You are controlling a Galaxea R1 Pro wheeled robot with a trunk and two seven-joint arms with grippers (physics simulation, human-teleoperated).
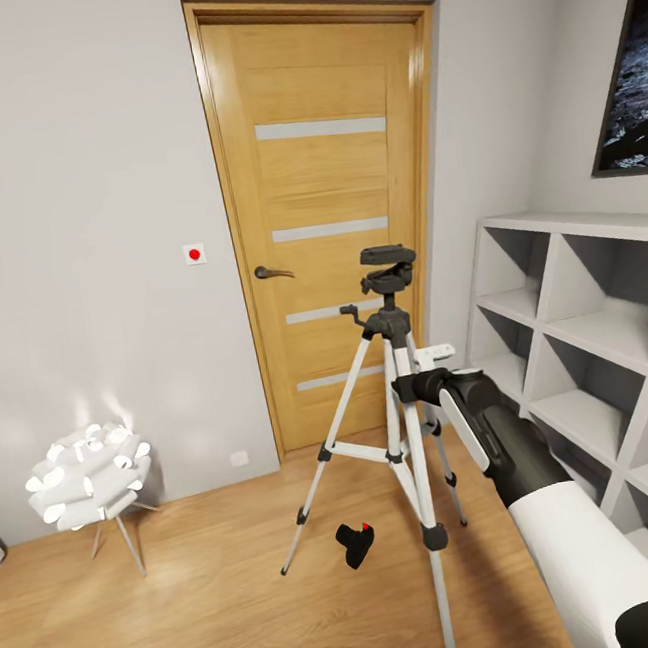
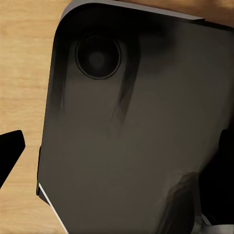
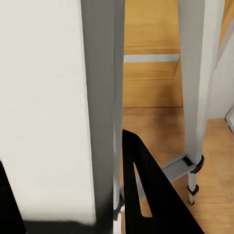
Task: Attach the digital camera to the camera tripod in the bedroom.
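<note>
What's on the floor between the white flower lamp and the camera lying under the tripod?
Bare wood floor in the head view. Nothing lies between the flower lamp and the digital camera, apart from one leg of the camera tripod coming down just left of the camera.

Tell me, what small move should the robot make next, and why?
Probably draw the right arm back from the tripod and lower it toward the camera. The camera lies on the wood floor between the tripod's legs, nothing holding it, and the tripod's head is bare.

camera tripod [image 1: 396,356]: upright, legs spread | digital camera [image 1: 355,543]: on floor between legs
</note>
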